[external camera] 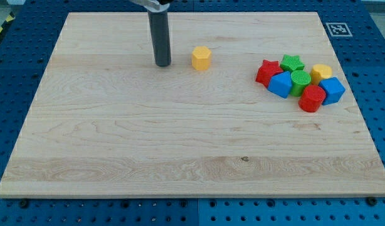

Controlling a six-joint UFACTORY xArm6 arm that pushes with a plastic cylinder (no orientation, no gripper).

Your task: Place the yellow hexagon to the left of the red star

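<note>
The yellow hexagon (201, 58) sits alone on the wooden board in the upper middle. My tip (162, 64) rests on the board just to the hexagon's left, a small gap apart. The red star (267, 72) lies at the view's right, at the left end of a cluster of blocks, well to the right of the hexagon.
The cluster holds a green star (292, 63), a blue block (281, 84), a green round block (300, 81), a yellow block (321, 73), a red round block (312, 98) and a blue block (332, 90). The board's (117, 157) right edge is close by.
</note>
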